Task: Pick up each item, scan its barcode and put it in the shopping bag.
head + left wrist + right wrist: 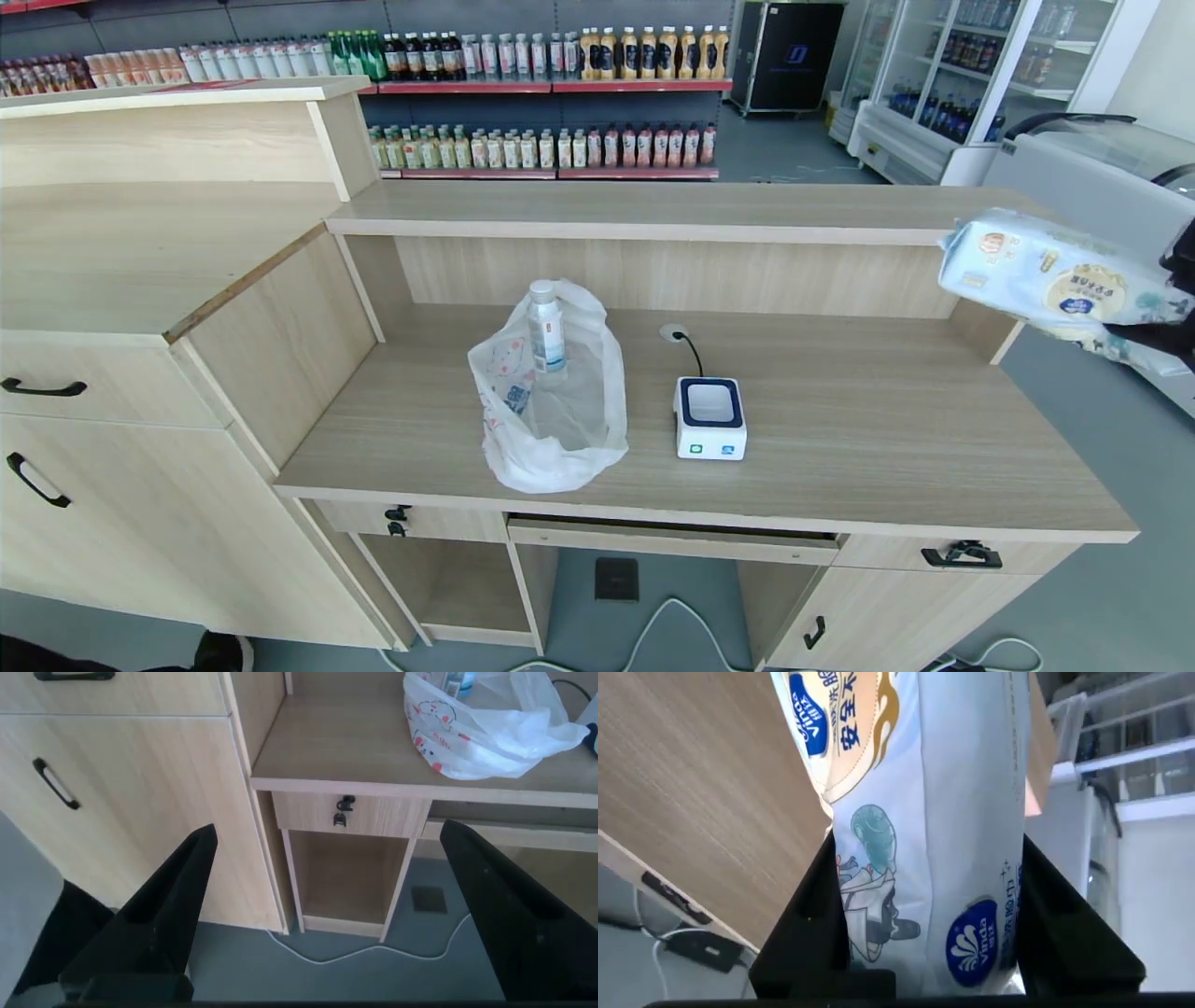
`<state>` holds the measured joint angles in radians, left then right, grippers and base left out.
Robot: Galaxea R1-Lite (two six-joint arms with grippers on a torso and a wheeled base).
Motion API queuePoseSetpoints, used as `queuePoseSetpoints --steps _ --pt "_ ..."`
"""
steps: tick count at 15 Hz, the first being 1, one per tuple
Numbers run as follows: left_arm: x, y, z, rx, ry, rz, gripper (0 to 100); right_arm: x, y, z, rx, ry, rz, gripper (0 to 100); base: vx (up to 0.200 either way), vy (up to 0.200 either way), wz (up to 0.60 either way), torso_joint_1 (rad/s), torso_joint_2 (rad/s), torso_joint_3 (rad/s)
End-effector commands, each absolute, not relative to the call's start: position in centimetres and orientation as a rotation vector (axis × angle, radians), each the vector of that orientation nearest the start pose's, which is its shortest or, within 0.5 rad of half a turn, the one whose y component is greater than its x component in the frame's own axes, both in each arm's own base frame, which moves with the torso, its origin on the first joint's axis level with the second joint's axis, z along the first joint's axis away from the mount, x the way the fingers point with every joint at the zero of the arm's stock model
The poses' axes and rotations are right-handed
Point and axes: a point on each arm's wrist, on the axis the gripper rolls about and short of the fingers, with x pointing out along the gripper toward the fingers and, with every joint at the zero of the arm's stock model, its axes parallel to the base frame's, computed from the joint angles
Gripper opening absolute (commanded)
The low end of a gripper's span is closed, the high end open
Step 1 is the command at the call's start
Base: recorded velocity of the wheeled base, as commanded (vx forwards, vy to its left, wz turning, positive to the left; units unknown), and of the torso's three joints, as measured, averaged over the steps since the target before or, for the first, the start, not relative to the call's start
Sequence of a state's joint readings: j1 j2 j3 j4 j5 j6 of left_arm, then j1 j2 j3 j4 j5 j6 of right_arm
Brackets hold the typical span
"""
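Holding the pack (1060, 280) ready for scanning is the step in hand, as I judge it. Nearest, my left jaws hang wide apart and empty, raised before the bench (887, 420), left of the scanner (710, 417), a small hard white box with a dark-rimmed window. Just left of it slumps the thin, crinkly bag (551, 411), a bottle (545, 327) upright inside. My right jaws are clamped on the soft, plastic-wrapped pack, raised well right of the scanner. Next I must bring its barcode over the window; the wrap will likely give.
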<state>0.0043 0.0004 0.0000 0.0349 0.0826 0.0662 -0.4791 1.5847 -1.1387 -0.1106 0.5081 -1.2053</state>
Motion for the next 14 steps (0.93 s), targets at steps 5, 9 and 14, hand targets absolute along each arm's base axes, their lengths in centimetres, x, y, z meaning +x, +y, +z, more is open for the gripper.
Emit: queuePoseSetpoints --steps 5,9,14 --pt "-2.3 0.2 7.2 0.067 0.038 0.086 100 18.5 -4.3 31.0 -1.701 -0.335 0.219 0 0.0 0.0 0.0 0.0 0.0 0.0" --pt "-2.3 0.2 7.2 0.067 0.038 0.086 100 15.4 -0.9 29.4 -1.836 -0.61 0.132 0 0.0 0.0 0.0 0.0 0.0 0.0" --pt "-2.3 0.2 7.2 0.067 0.038 0.086 100 11.7 1.1 26.3 -1.904 -0.878 -0.088 0 0.0 0.0 0.0 0.0 0.0 0.0"
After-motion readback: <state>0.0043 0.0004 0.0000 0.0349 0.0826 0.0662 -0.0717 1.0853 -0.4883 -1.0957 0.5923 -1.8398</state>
